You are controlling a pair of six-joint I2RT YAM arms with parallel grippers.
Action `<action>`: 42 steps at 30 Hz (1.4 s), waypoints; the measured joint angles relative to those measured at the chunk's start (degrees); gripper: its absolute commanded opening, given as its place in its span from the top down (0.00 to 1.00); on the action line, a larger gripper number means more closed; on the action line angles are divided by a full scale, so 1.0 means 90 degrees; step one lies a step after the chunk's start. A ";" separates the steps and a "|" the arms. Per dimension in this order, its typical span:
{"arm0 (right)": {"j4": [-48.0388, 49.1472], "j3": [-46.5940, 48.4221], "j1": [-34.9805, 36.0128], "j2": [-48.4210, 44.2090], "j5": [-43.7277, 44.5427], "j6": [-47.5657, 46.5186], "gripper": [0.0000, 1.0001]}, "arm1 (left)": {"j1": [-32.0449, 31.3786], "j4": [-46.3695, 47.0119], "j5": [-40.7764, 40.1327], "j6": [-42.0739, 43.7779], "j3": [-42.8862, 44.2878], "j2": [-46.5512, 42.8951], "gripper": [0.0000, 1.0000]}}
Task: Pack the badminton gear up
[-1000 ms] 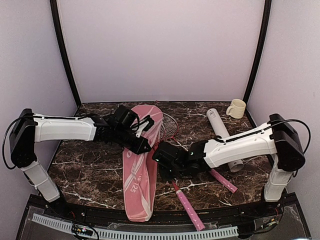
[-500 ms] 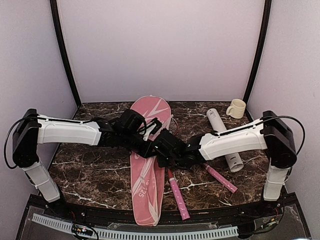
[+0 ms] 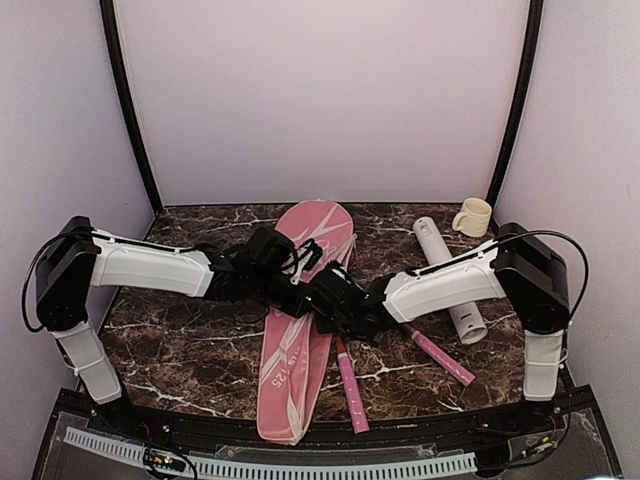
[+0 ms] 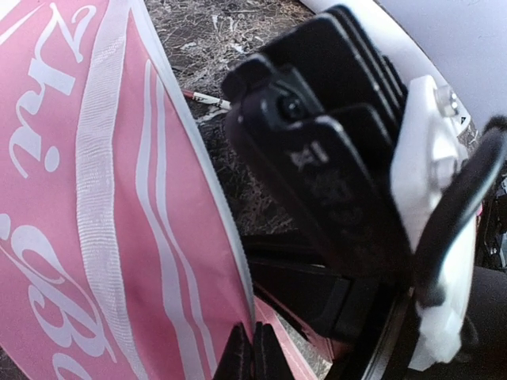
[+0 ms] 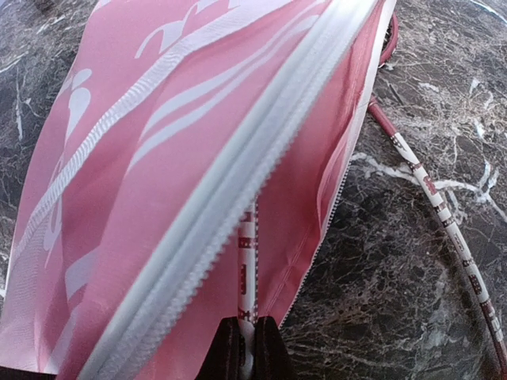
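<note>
On the marble table [image 3: 170, 350] the racquet cover [image 3: 290, 370] had swung more aslant, further over the racquets [image 3: 347, 385]; left gripper [image 4: 253, 352] pinched its edge, right gripper [image 5: 247, 348] clamped a racquet shaft [image 5: 248, 261]; sheathing advanced.

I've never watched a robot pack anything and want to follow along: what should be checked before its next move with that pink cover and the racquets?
1. Left gripper pinching the cover edge: ok.
2. Right gripper shut on a racquet shaft: ok.
3. That shaft running in under the zip: ok; its head is hidden.
4. Second racquet packed: not ok, its shaft lies on the table outside the cover.
5. Shuttlecocks packed: cannot tell, none visible.
6. Mug clear of both arms: ok.
</note>
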 measured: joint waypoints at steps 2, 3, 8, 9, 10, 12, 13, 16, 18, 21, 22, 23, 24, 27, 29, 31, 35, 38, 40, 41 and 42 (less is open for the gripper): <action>0.0061 -0.0024 -0.0039 0.0000 -0.0024 0.0002 0.90 | -0.0017 0.0049 -0.0104 0.0005 0.0000 0.0058 1.00; 0.0143 -0.0058 -0.0058 0.0000 -0.0049 0.0007 0.88 | -0.0024 0.0092 -0.0155 0.0005 0.0002 0.0104 1.00; 0.0566 -0.0418 -0.0155 -0.0049 -0.0146 0.0085 0.75 | -0.0036 0.0160 -0.0248 -0.0012 0.0002 0.0401 1.00; 0.0631 -0.0493 -0.0172 -0.0068 -0.0177 0.0080 0.72 | -0.0041 0.0160 -0.0250 -0.0017 0.0002 0.0440 1.00; 0.0702 -0.0549 -0.0182 -0.0080 -0.0199 0.0092 0.70 | -0.0046 0.0160 -0.0253 -0.0019 0.0002 0.0474 1.00; 0.0823 -0.0719 -0.0189 -0.0158 -0.0282 0.0061 0.66 | -0.0051 0.0160 -0.0262 -0.0022 0.0002 0.0493 1.00; 0.0882 -0.0809 -0.0197 -0.0209 -0.0318 0.0039 0.63 | -0.0051 0.0163 -0.0274 -0.0022 0.0002 0.0493 1.00; 0.0993 -0.1059 -0.0199 -0.0393 -0.0469 -0.0070 0.53 | -0.0051 0.0160 -0.0323 -0.0022 0.0007 0.0493 1.00; 0.1100 -0.1243 -0.0206 -0.0578 -0.0627 -0.0194 0.44 | -0.0051 0.0160 -0.0359 -0.0019 0.0010 0.0493 1.00; 0.1243 -0.1525 -0.0214 -0.0935 -0.0952 -0.0447 0.36 | -0.0051 0.0160 -0.0398 -0.0022 0.0019 0.0493 1.00; 0.1282 -0.1610 -0.0214 -0.1088 -0.1095 -0.0571 0.33 | -0.0051 0.0160 -0.0403 -0.0022 0.0027 0.0493 1.00; 0.1331 -0.1702 -0.0214 -0.1268 -0.1246 -0.0678 0.30 | -0.0051 0.0160 -0.0410 -0.0022 0.0032 0.0493 1.00; 0.1377 -0.1807 -0.0214 -0.1469 -0.1401 -0.0787 0.26 | -0.0049 0.0160 -0.0420 -0.0024 0.0034 0.0493 1.00; 0.1445 -0.2149 -0.0214 -0.2067 -0.1768 -0.0974 0.19 | -0.0041 0.0160 -0.0435 -0.0044 0.0039 0.0493 1.00; 0.1457 -0.2448 -0.0221 -0.2499 -0.1987 -0.1044 0.19 | -0.0034 0.0160 -0.0447 -0.0053 0.0046 0.0493 1.00; 0.1472 -0.2773 -0.0228 -0.2905 -0.2227 -0.1047 0.19 | -0.0032 0.0160 -0.0449 -0.0066 0.0046 0.0493 1.00; 0.1545 -0.3407 -0.0262 -0.3463 -0.2730 -0.0831 0.21 | -0.0017 0.0160 -0.0449 -0.0070 0.0046 0.0493 1.00; 0.1588 -0.3832 -0.0270 -0.3689 -0.2985 -0.0580 0.21 | -0.0015 0.0163 -0.0447 -0.0090 0.0046 0.0493 1.00; 0.1722 -0.4080 -0.0270 -0.3735 -0.3089 -0.0481 0.21 | -0.0015 0.0163 -0.0447 -0.0102 0.0046 0.0493 1.00; 0.1802 -0.4194 -0.0272 -0.3735 -0.3135 -0.0435 0.21 | -0.0015 0.0163 -0.0447 -0.0109 0.0046 0.0493 1.00; 0.1889 -0.4306 -0.0272 -0.3735 -0.3160 -0.0408 0.21 | -0.0015 0.0160 -0.0447 -0.0114 0.0046 0.0493 1.00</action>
